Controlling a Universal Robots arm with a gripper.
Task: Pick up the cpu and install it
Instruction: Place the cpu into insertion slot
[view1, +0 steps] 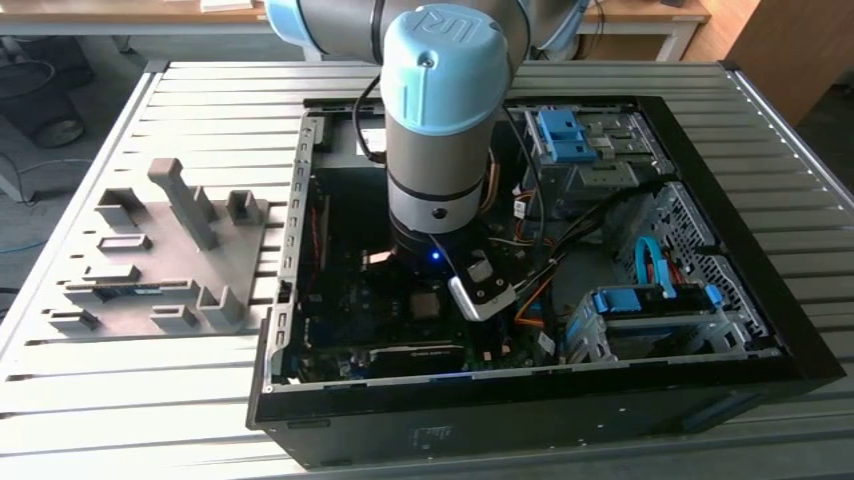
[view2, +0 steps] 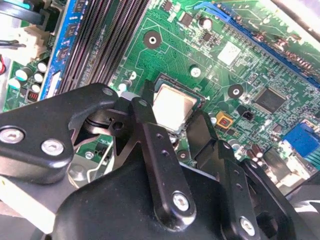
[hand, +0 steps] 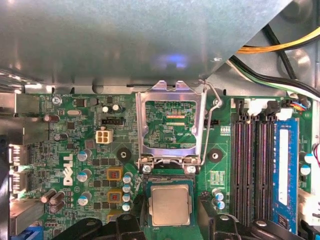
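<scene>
Inside the open computer case (view1: 694, 390) on the slatted desk (view1: 200, 90), the exterior view has the arm (view1: 434, 130) reaching straight down to the motherboard, with loose cables (view1: 541, 250) running just beside its wrist. A sideways move from this position could probably snag one of them. In the second wrist view, the cpu (view2: 172, 106) lies flat in the socket (view2: 161, 78), silvery top up. The black fingers (view2: 150, 135) stand apart, one on each side of it. They look very close to its edges, and whether either one touches cannot be told. If a pad is touching an edge, lifting away could tip the chip out of its seat. The chip's corner also sits close to one finger, so a small twist of the wrist could plausibly skew it in the recess and press it onto the contacts beneath. In the first wrist view, the chip looks square within the socket's dark rim. The load frame (hand: 170, 125) stands flipped up, and its lever (hand: 216, 107) is raised beside it, so nothing clamps the chip down. Until the frame is closed, any knock could shift it. Small capacitors (hand: 127, 187) stand just beside the socket on one side, and the memory slots (hand: 250, 165) are near on the other. Fingers spread wider or dropped lower could strike either of these, or scrape the green board (hand: 75, 145).
</scene>
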